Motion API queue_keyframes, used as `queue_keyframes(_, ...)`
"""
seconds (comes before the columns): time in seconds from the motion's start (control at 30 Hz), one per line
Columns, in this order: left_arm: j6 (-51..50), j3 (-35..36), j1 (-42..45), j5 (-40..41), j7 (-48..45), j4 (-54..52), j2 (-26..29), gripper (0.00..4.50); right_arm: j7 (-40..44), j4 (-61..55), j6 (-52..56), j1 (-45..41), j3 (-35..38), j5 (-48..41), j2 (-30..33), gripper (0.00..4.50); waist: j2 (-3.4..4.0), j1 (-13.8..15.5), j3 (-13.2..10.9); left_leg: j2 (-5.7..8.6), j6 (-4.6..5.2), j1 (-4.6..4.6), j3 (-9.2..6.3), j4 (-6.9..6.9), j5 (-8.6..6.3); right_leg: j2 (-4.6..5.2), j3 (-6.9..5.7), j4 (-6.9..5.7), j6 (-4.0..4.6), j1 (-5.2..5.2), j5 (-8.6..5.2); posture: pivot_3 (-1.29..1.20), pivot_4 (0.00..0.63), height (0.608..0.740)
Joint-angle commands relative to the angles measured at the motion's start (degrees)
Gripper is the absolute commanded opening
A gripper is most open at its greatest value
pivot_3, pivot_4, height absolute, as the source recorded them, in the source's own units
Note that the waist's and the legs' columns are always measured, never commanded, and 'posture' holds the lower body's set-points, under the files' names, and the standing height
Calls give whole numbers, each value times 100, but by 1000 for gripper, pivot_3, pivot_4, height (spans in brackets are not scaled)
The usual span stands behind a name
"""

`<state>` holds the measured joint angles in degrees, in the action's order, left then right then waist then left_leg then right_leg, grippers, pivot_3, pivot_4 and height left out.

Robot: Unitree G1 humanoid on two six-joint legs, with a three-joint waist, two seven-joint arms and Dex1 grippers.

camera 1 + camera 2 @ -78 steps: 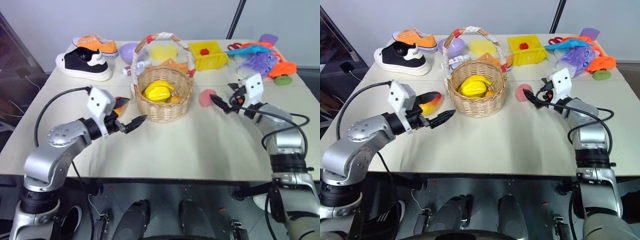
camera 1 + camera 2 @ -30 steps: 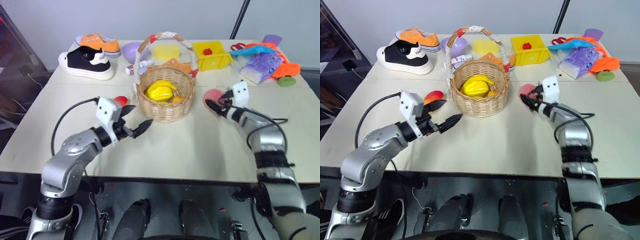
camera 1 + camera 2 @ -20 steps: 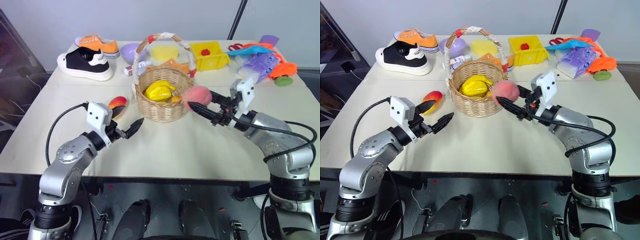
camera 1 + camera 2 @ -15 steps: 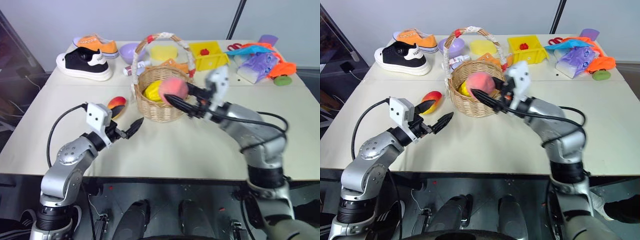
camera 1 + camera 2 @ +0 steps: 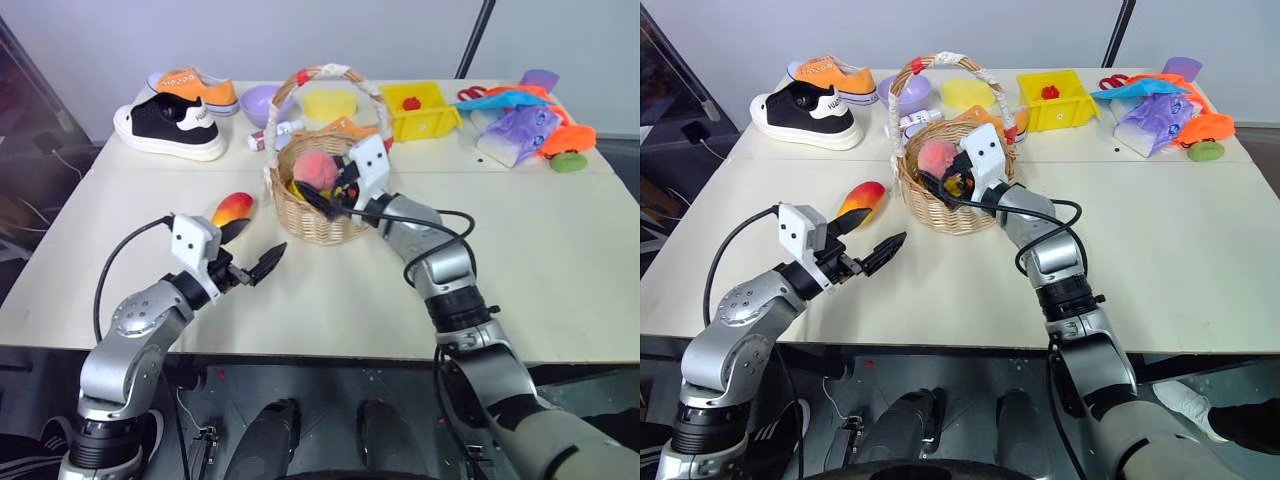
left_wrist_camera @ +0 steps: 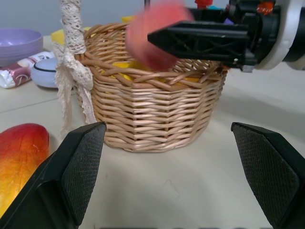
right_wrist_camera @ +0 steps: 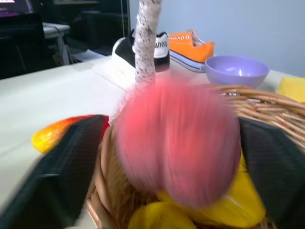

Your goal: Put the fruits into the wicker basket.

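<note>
On the left of the pale tabletop (image 5: 560,270) the left pincer (image 5: 252,268) hangs level with its two black fingers spread wide and nothing between them, pointing toward the basket. Just beyond it lies the oval mango shading red to yellow (image 5: 232,209) — flat on the tabletop beside the basket's left wall and apart from it, its long axis running diagonally, the yellow end nearer the left arm and the red end away toward the basket. It lies where it lay a second ago, and the left arm has hardly shifted.

In the middle stands the round tan woven wicker basket (image 5: 322,222), upright, its tall arched handle wrapped in white and red tape, with a yellow fruit (image 7: 228,202) already inside. The round fuzzy pink-red peach (image 5: 315,169) now sits over the basket's opening, within the rim, above the yellow fruit; whether it rests or is dropping I cannot tell. A second ago it lay on the tabletop to the basket's right, with the right pincer at it.

The right pincer (image 5: 322,197) — swung across from that side — reaches over the basket's rim, its fingers standing apart on either side of the peach, seemingly clear of it.
</note>
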<state>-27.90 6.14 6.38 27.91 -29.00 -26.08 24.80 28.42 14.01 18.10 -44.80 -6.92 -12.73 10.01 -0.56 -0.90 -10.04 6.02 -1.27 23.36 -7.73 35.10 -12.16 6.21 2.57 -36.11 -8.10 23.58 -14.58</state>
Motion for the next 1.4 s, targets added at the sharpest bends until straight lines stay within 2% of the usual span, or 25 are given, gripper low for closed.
queue_keyframes(0.03,159,325,49,-91,178,-102,77,4500,409,-501,-61,36,226,-216,247,4451,0,2,0,0,0,0,-1,0,0,0,0,0,0,0,0,0,150,740)
queue_keyframes(0.2,-222,491,421,-425,707,176,278,4500,1268,-1750,164,620,444,-800,894,4451,0,25,0,0,0,1,-3,-1,0,0,-1,1,0,-2,0,0,150,740)
queue_keyframes(0.27,-479,622,779,-487,1048,429,273,4500,1637,-2513,667,973,387,-1049,1405,4451,0,30,0,0,1,1,-3,1,-1,0,-2,3,-1,-5,0,0,150,740)
queue_keyframes(0.37,-1029,640,1431,-548,1374,903,315,4500,2001,-3409,1166,1348,247,-1136,2163,4451,-2,34,-1,1,1,2,-5,4,-1,1,-5,3,-2,-6,-1,0,150,740)
queue_keyframes(0.5,-1442,331,2242,-841,1458,1841,404,4500,2232,-3729,1046,1697,85,-736,2871,4451,-6,10,-1,1,1,1,-4,6,-1,1,-9,4,-3,-9,-1,0,150,740)
queue_keyframes(0.67,-1392,-148,2953,-1259,1251,2905,487,4500,2132,-3891,1276,1817,187,-860,2926,4451,-11,19,-3,0,1,1,-3,5,0,1,-9,3,-4,-7,-1,0,150,740)
queue_keyframes(0.8,-1522,-459,3259,-1434,945,3352,572,4500,2058,-3934,1293,1937,271,-847,2942,4451,-14,29,-5,1,1,4,-6,6,0,2,-9,4,-4,-7,-1,0,150,740)
queue_keyframes(1.4,-1360,-331,3366,-1550,708,4300,303,4500,1864,-3708,1059,1797,133,-654,2661,4451,-16,25,-6,3,1,4,-6,6,0,5,-9,2,-5,-5,0,0,150,740)
